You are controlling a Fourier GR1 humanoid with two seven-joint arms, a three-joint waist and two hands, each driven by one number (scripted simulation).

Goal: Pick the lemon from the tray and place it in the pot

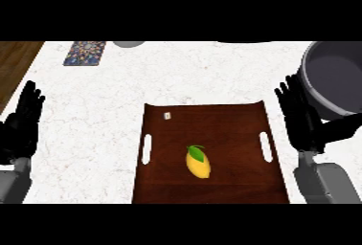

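A yellow lemon with a green leaf lies near the middle of the dark brown wooden tray, low in the head view. The grey pot stands at the right edge, beyond the tray's far right corner. My right hand is open with fingers straight up, between the tray's right side and the pot, apart from the lemon. My left hand is open at the left edge, fingers up, resting well away from the tray.
A patterned multicoloured mat lies at the far left of the white marble counter. A grey round object peeks in at the top edge. A wooden surface borders the counter's left side.
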